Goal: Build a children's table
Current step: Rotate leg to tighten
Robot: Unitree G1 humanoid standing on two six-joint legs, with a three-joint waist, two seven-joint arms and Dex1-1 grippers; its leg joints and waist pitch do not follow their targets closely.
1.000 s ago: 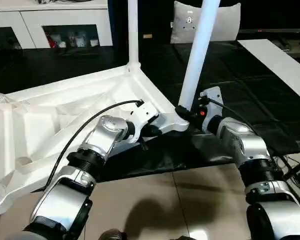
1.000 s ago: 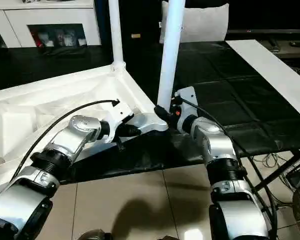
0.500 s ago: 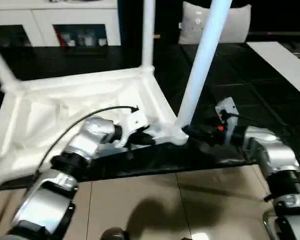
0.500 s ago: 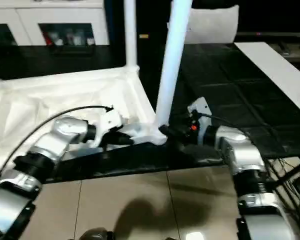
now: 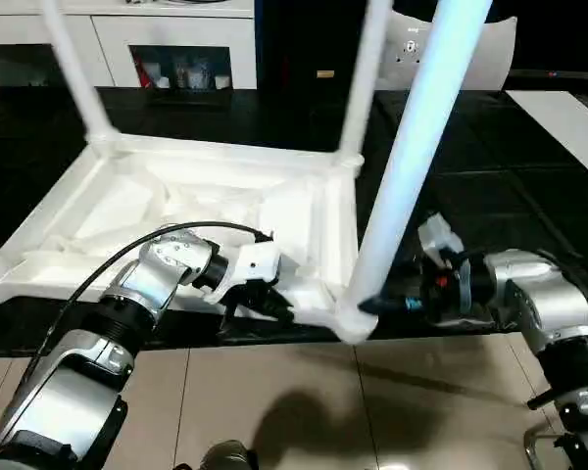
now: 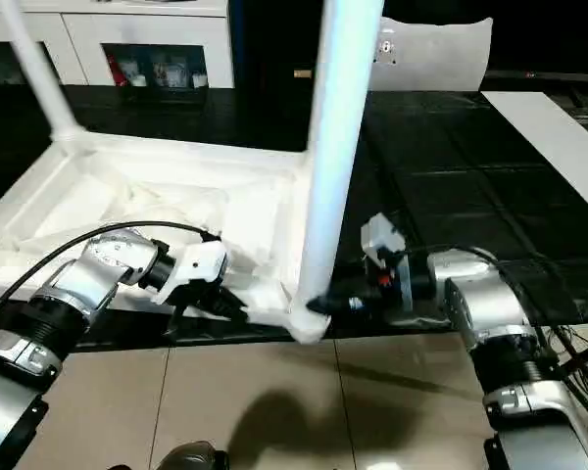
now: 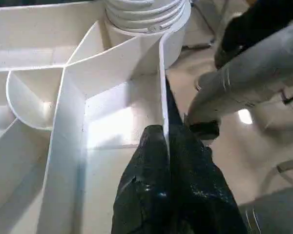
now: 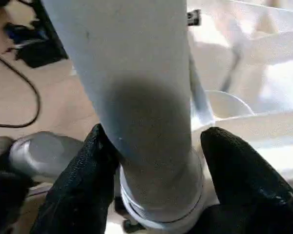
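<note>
Mid-assembly: table top (image 5: 216,211) lying upside down on the dark surface (image 5: 490,147), ribs up, legs standing in the corner sockets. Left pincer (image 7: 167,146) clamped together on the thin rim wall near the closest corner, steadying the top. Right pincer (image 8: 156,161) set apart around the base of the near leg (image 5: 416,157), just above its socket; fingers (image 8: 80,165) flanking it, firm grip not certain. Likely step: seating or tightening this leg. Next move calls for closing on the leg, then pressing or twisting it home while keeping the rim pinned.
</note>
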